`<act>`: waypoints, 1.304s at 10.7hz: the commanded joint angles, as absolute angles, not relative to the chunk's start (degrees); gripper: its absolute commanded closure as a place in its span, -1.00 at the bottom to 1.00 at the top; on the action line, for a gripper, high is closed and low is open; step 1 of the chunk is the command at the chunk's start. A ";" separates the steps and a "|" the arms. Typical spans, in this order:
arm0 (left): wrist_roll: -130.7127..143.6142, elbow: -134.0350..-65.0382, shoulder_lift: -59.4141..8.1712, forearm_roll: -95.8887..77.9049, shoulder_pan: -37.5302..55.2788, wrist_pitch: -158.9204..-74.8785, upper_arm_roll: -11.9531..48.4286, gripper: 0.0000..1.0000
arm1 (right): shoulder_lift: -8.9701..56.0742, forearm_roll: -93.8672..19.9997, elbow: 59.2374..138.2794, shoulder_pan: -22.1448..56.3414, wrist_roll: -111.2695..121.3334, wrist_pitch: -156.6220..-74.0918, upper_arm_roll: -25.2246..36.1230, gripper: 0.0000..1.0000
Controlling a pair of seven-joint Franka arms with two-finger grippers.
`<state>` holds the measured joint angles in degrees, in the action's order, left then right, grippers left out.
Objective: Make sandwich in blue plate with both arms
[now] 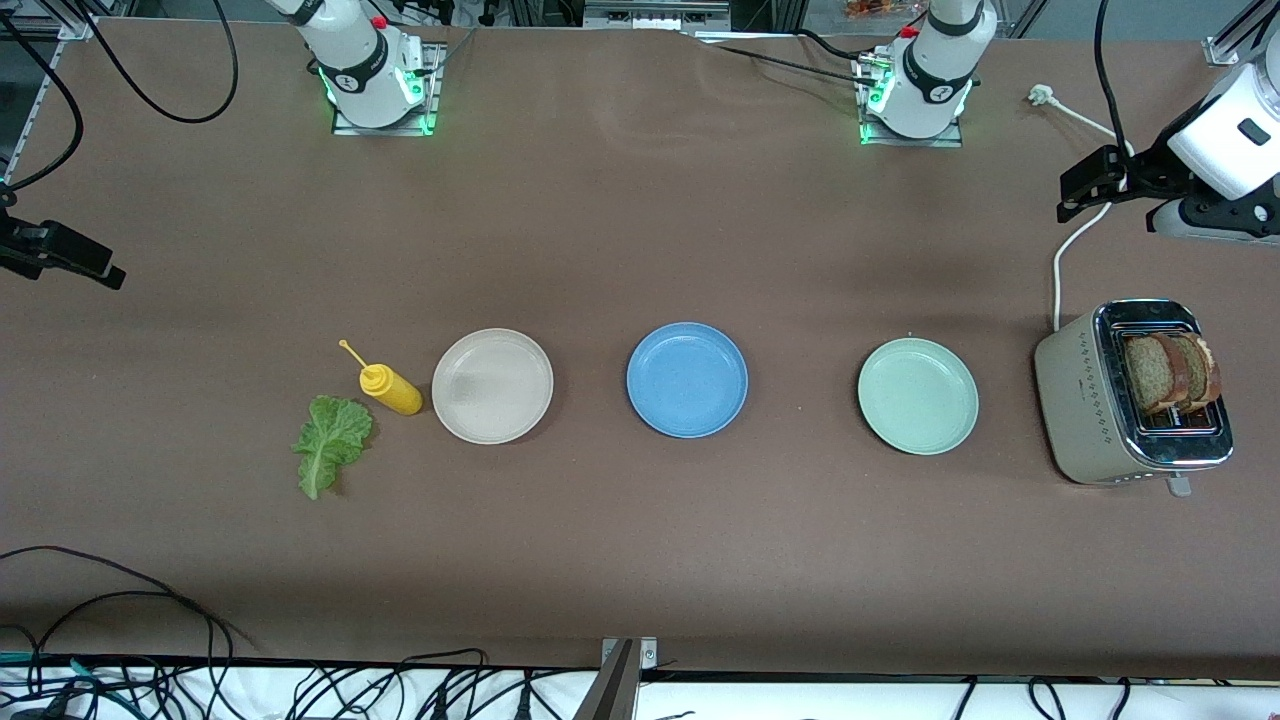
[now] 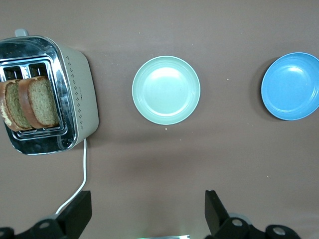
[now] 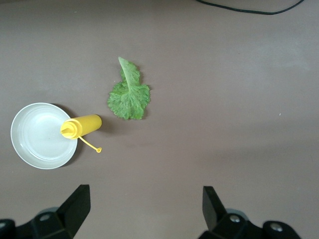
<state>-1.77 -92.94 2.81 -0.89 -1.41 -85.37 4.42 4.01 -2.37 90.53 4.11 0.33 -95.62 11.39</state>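
Now both claws released: left claw [image 2: 144,214] over bare table, right claw [image 3: 144,211] likewise; blue plate [image 1: 687,379] empty.

The bench [image 1: 640,220] is brown. The plates are beige [image 1: 492,385], medium blue [image 1: 687,379] and pale green [image 1: 917,395]. The lettuce leaf [image 1: 330,440] is green, the bottle [image 1: 390,388] yellow, the bread slices [image 1: 1170,372] brown with dark crust.

Left arm: raised at its own table end, waiting.
Left gripper [image 2: 144,214]: fingers spread wide, empty.
Right gripper [image 3: 144,211]: fingers spread wide, empty.
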 commanded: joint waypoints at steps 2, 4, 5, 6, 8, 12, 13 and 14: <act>-3.34 -92.37 3.51 -1.93 -2.29 -84.20 4.48 -1.00 | 4.31 -2.02 89.47 4.04 0.97 -94.57 11.34 -1.00; -3.34 -92.37 3.52 -1.93 -2.29 -83.59 4.48 -1.00 | 4.31 -2.02 89.47 4.04 0.88 -94.57 11.34 -1.00; -3.34 -92.37 3.52 -1.93 -2.29 -83.58 4.48 -1.00 | 4.31 -2.11 89.39 4.04 0.88 -94.57 11.34 -1.00; -3.34 -92.37 3.52 -1.93 -2.29 -83.50 4.48 -1.00 | 4.31 -2.02 89.38 4.04 0.88 -94.57 11.34 -1.00; -3.34 -92.37 3.52 -1.93 -2.29 -83.50 4.48 -1.00 | 4.31 -2.02 89.38 4.04 0.88 -94.57 11.34 -1.00; -3.43 -92.37 3.52 -1.93 -2.29 -83.50 4.57 -1.00 | 4.31 -2.02 89.38 4.04 0.88 -94.57 11.34 -1.00; -3.34 -92.37 3.52 -1.93 -2.29 -83.50 4.48 -1.00 | 4.22 -2.02 89.38 3.96 0.88 -94.57 11.34 -1.00; -3.43 -92.37 3.52 -1.93 -2.29 -83.50 4.48 -1.00 | 4.22 -2.02 89.38 3.96 0.97 -94.57 11.34 -1.00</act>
<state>-1.77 -92.82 3.06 -0.89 -1.62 -84.45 4.42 4.01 -2.37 90.53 4.11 0.33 -95.59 11.39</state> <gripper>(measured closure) 0.000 0.000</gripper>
